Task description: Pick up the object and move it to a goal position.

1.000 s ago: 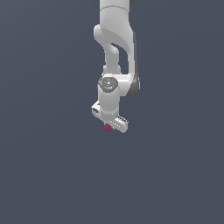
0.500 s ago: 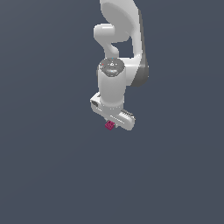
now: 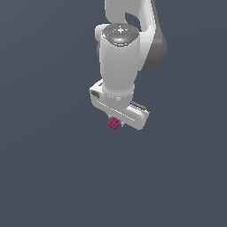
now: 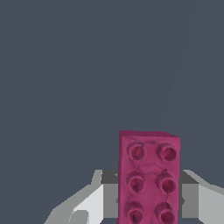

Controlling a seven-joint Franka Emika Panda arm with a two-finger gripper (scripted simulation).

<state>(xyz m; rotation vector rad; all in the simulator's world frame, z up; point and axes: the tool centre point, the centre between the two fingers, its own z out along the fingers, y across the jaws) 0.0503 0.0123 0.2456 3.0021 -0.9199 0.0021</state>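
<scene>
plain grey-blue all round, no table edge or marker that i can make out in either view, so nothing tells me where the goal lies

from where i stand the pick looks done and the carry is the step in hand: the brick hangs under the gripper, clear of any surface i can see. it's a small magenta thing with studs, far smaller than the white hand above it. in the wrist view the brick fills the lower middle, stud side toward the camera, two columns of studs running along it, with the pale fingers showing on either side of it. the jaws seem pinched on its long sides, though the contact itself is hidden behind the brick, so that's my reading and not something plainly shown

next, i'd judge, the arm has to bring the brick to the goal and keep the pinch firm as it goes; the brick is tiny and only part of it sits between the pads, so a jerk could twist it loose. with no goal in view i can't say which way that move runs

arm comes down from the top of the exterior view, wrist pointing nearly straight down, the hand's bar slanting toward the exterior view's right, brick at its lower edge
</scene>
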